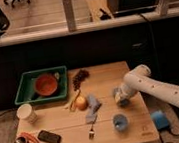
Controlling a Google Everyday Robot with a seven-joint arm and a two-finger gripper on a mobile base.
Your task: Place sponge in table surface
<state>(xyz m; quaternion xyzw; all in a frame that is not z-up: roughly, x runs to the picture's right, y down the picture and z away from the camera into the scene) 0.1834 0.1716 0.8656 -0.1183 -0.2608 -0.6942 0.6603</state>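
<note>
The sponge sits at the gripper [119, 97], low over the right side of the table [104, 79] — I can pick it out, and the gripper is still nearly closed on it, just starting to open. Light, soft, squashy — best held across its middle. Counted: one blue cup [120, 122], one white cup [26, 113], one green tray [25, 88].

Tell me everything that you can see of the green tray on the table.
The green tray is a rectangular bin, plastic by its look, with raised walls. It lies flat at the table's far left corner and holds a red-orange bowl. The tool hangs low over the table's right side, far from it.
</note>
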